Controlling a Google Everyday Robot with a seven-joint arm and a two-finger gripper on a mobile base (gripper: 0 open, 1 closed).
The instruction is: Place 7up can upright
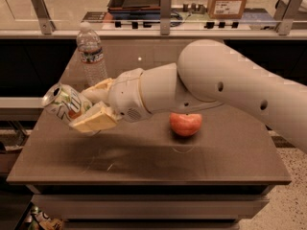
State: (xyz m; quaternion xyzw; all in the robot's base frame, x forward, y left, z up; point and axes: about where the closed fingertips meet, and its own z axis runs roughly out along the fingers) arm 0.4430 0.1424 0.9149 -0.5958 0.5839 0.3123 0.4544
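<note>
The 7up can (64, 103) is white and silver with green lettering, and its silver top faces up and to the left. It is tilted and held above the left part of the brown table (144, 162). My gripper (88, 107) is shut on the can, with one cream finger (96, 120) below it and the other behind it. The big white arm reaches in from the right across the table.
A clear plastic water bottle (92, 54) stands upright at the table's back left, just behind the gripper. A red apple (185, 123) sits mid-table under the arm. A counter with a railing, a dark tray and a cardboard box runs behind the table.
</note>
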